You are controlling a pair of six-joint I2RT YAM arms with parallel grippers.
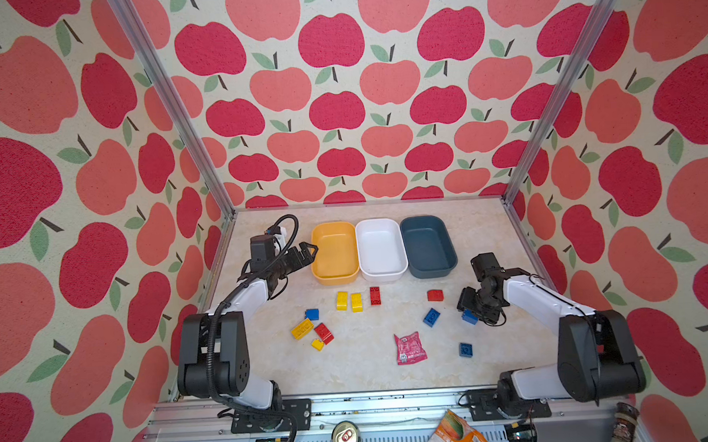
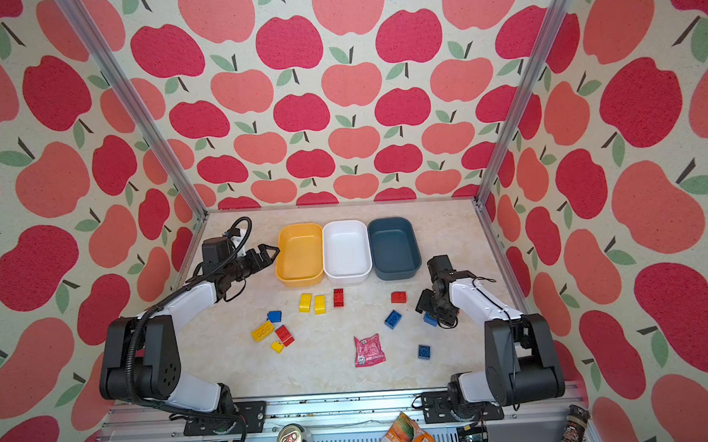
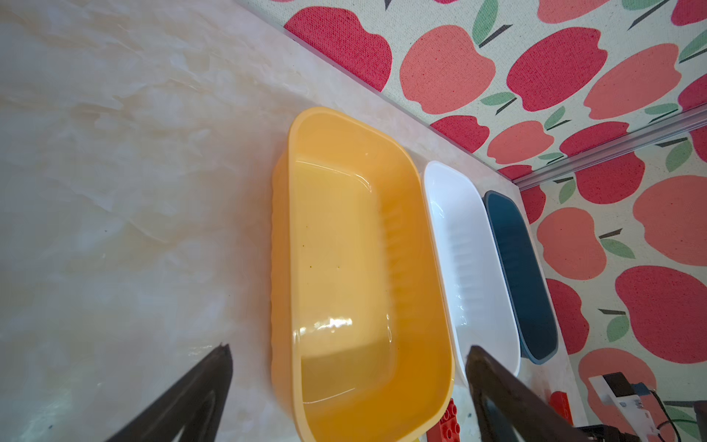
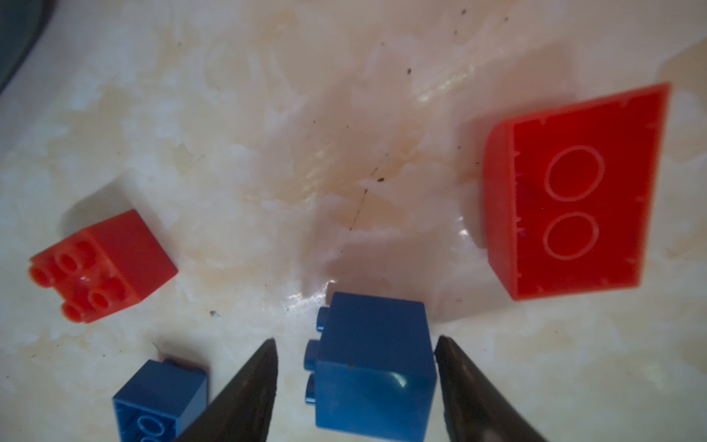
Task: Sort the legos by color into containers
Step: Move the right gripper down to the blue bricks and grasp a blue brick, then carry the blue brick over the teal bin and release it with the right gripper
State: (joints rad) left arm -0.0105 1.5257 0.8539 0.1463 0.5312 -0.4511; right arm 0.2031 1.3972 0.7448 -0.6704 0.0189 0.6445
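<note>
Three empty containers stand in a row at the back: yellow-orange (image 1: 334,252), white (image 1: 381,249) and dark blue-grey (image 1: 427,246). Loose legos lie in front: two yellow (image 1: 341,301), a red (image 1: 375,295), another red (image 1: 435,295) and a blue (image 1: 431,317). A mixed cluster (image 1: 316,332) lies further left. My right gripper (image 4: 355,340) is low over a blue brick (image 4: 375,367), jaws open and straddling it, with a gap on the studded side. My left gripper (image 3: 349,347) hangs open and empty at the yellow-orange bin's (image 3: 359,268) left end.
A crinkled pink snack packet (image 1: 409,348) and a dark blue brick (image 1: 465,349) lie front right. A can (image 1: 345,437) and an orange packet (image 1: 455,437) sit on the front rail. Apple-patterned walls enclose the table.
</note>
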